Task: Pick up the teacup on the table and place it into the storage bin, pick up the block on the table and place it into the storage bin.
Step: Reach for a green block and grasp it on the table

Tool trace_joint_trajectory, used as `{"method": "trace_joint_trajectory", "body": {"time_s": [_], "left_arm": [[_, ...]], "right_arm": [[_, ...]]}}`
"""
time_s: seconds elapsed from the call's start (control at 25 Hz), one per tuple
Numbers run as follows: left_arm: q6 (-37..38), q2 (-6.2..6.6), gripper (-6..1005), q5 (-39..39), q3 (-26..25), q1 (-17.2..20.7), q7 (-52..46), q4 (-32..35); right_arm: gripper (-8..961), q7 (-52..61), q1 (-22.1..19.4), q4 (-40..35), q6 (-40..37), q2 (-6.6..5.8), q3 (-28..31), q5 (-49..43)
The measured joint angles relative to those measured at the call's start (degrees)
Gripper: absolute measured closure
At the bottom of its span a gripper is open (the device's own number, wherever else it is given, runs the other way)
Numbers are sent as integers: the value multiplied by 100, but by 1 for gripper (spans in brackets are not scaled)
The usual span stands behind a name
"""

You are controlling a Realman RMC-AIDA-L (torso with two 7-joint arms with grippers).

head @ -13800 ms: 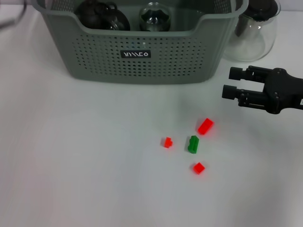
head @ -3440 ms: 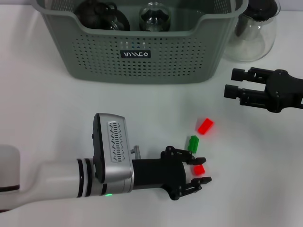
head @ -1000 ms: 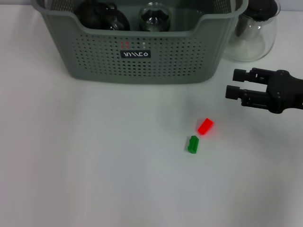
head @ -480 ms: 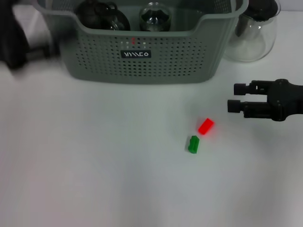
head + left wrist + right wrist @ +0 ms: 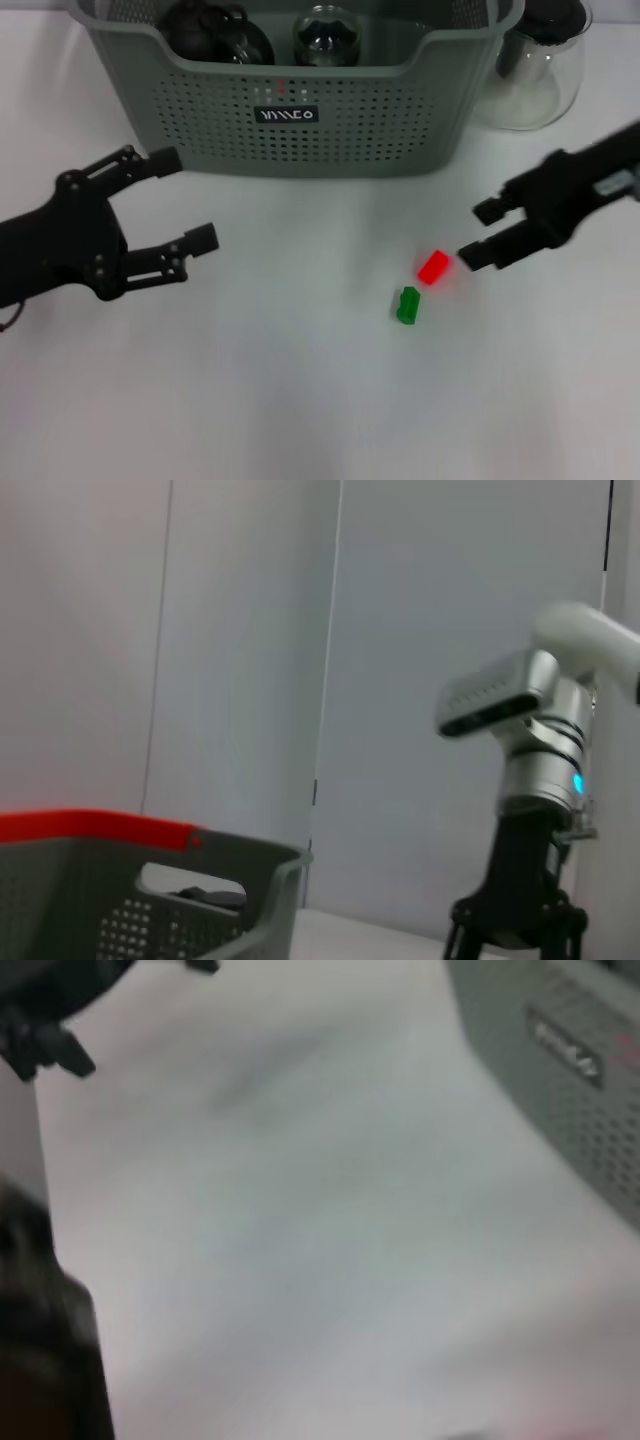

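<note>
Large grey-green rectangular perforated plastic storage bin (image 5: pixel 300 110), matt, with a glossy black label (image 5: pixel 286 115). Clear glass carafe (image 5: pixel 532 70), smooth and shiny. Small red plastic block (image 5: pixel 434 267) and small green plastic block (image 5: pixel 407 305), glossy. White desk (image 5: pixel 300 380), smooth and matt. Black left gripper (image 5: pixel 185 205) and black right gripper (image 5: pixel 478 232), matt.

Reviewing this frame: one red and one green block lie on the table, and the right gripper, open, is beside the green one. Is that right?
Not quite. In the head view the open right gripper is beside the red block, not the green block, which lies nearer the robot. The rest holds: one red and one green block are on the table.
</note>
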Motion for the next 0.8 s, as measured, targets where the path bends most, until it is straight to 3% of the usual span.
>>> {"method": "trace_joint_trajectory", "body": {"time_s": [0.08, 0.24, 0.48, 0.8], "left_arm": [[-19, 7, 79, 47, -6, -32, 36, -116], [-49, 16, 82, 118, -76, -50, 158, -256], [-214, 19, 82, 206, -99, -78, 186, -390], [-325, 30, 82, 295, -147, -124, 308, -587]], "right_arm": [[227, 119, 392, 55, 100, 113, -522, -354], [227, 309, 522, 315, 522, 136, -1190, -339], [227, 795, 381, 504, 1325, 145, -2396, -49], [226, 799, 140, 567, 2068, 129, -3339, 183]]}}
